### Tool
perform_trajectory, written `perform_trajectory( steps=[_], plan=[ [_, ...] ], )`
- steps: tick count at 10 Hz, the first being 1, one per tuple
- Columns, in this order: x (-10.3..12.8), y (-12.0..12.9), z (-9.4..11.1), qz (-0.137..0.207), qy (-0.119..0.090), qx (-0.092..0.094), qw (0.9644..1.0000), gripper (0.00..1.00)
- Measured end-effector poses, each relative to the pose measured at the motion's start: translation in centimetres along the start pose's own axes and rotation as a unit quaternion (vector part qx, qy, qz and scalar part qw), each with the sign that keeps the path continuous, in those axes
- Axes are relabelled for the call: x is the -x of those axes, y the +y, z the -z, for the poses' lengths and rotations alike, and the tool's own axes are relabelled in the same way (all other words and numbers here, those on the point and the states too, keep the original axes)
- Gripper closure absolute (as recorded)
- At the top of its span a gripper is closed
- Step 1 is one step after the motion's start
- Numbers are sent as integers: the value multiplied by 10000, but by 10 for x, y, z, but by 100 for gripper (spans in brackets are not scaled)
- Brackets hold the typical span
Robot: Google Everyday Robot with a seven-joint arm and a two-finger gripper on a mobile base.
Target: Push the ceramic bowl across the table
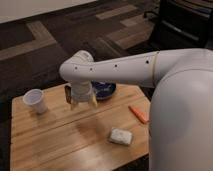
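Observation:
The dark blue ceramic bowl (106, 90) sits near the far edge of the light wooden table (55, 140), partly hidden behind my white arm. My gripper (82, 103) hangs just left of and in front of the bowl, fingers pointing down well above the tabletop. I cannot tell whether the gripper touches the bowl.
A white cup (35, 101) stands at the table's far left. An orange carrot-like object (138, 114) lies at the right, and a small whitish packet (121, 136) lies near the front. My large white arm covers the right side. Dark patterned carpet surrounds the table.

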Motion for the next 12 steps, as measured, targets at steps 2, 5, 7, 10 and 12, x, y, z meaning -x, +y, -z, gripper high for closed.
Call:
perform_trajectory(
  steps=[2,5,7,10,12],
  plan=[
    [0,0,0,0,0,0,10000,35],
    [0,0,0,0,0,0,10000,35],
    [0,0,0,0,0,0,10000,35],
    [3,-8,-1,-104,14,-74,9999,35],
    [12,-21,-5,-173,-23,-35,9998,35]
  ],
)
